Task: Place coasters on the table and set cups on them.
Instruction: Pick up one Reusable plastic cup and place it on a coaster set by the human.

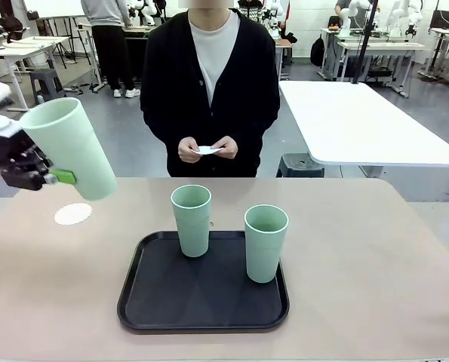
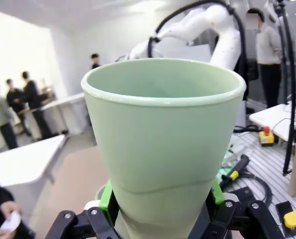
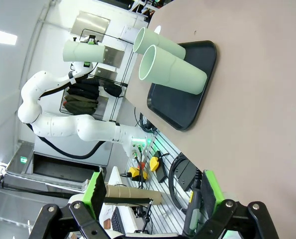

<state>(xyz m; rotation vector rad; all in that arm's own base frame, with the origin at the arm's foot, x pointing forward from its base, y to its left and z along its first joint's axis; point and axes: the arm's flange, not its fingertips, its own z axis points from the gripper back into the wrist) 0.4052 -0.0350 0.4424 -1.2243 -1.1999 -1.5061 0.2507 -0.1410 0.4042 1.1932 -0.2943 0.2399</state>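
My left gripper (image 1: 58,178) is shut on a pale mint-green cup (image 1: 69,147) and holds it tilted in the air at the table's far left. A white scalloped coaster (image 1: 73,214) lies on the tan table (image 1: 360,249) just below the cup's base. In the left wrist view the same cup (image 2: 162,134) stands between the green pads (image 2: 107,199). Two more cups (image 1: 192,220) (image 1: 266,243) stand upright on the black tray (image 1: 156,302). The person's hands hold another coaster (image 1: 207,150). My right gripper (image 3: 150,199) is open with nothing between its fingers, off the table's edge.
The black tray sits at the middle front of the table. The person stands at the far edge. A white rectangular table (image 1: 375,121) is behind on the right. The right wrist view takes in the tray (image 3: 187,99), both cups (image 3: 172,69) and my left arm (image 3: 63,124).
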